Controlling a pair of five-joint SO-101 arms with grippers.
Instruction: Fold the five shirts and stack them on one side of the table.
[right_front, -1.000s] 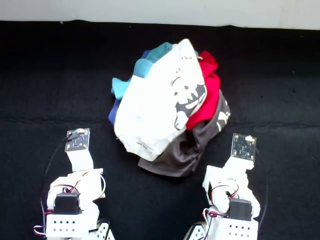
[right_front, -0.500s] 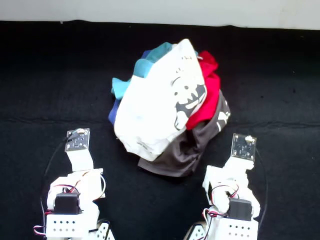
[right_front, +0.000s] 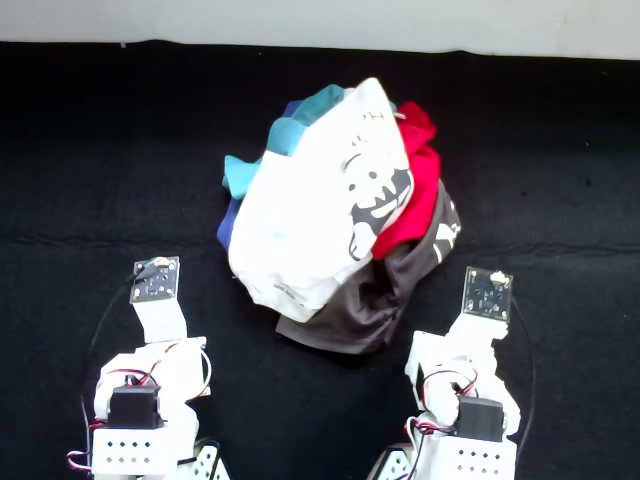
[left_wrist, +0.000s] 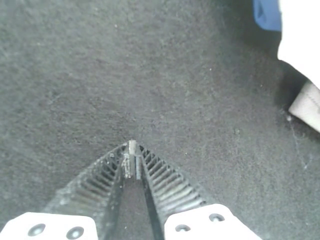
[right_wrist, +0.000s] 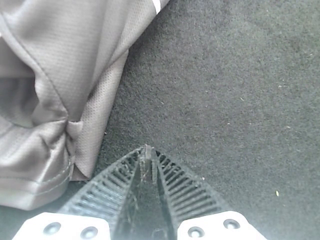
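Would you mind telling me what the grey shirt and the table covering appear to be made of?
Grey shirt: likely a synthetic sports mesh, matte; tiny perforations and stitched hems show. Table covering: seemingly black felt or short-pile cloth, matte, with a fuzzy, lint-flecked surface.

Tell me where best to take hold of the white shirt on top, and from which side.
Probably the edge of the white shirt nearest the left gripper, where the cloth lies loose. Come from that side with that gripper; the shirt is on top, so nothing seems to pin it.
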